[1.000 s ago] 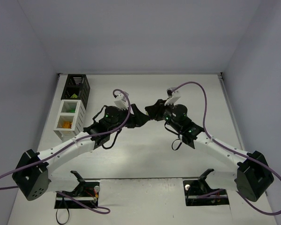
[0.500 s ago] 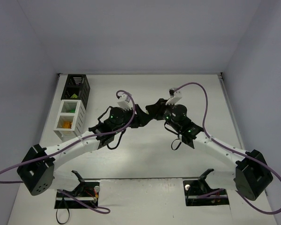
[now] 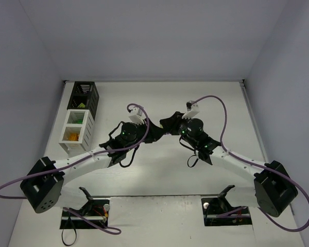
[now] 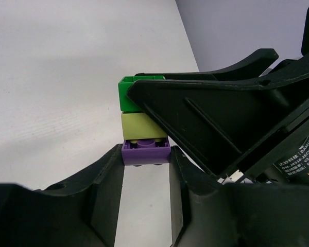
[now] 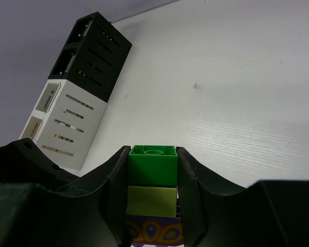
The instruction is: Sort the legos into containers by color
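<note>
A stack of three legos hangs between my two grippers over the table's middle. In the left wrist view my left gripper [image 4: 146, 154] is shut on the purple brick [image 4: 146, 150] at the stack's near end, below a light green brick [image 4: 142, 125] and a dark green brick [image 4: 127, 95]. In the right wrist view my right gripper [image 5: 153, 160] is shut on the dark green brick [image 5: 153, 165] and the light green brick [image 5: 152, 200]. From above, the two grippers [image 3: 155, 131] [image 3: 166, 124] meet tip to tip and hide the stack.
The row of containers stands at the far left: a black bin [image 3: 83, 96], then two white bins [image 3: 76, 119] [image 3: 72, 137] holding green and orange pieces. It also shows in the right wrist view [image 5: 72, 98]. Purple cables loop over both arms.
My left arm has moved right and a little forward, closing in on the right gripper. The right gripper has sunk slightly. It stays shut on the stack, and the left has just closed on it.
</note>
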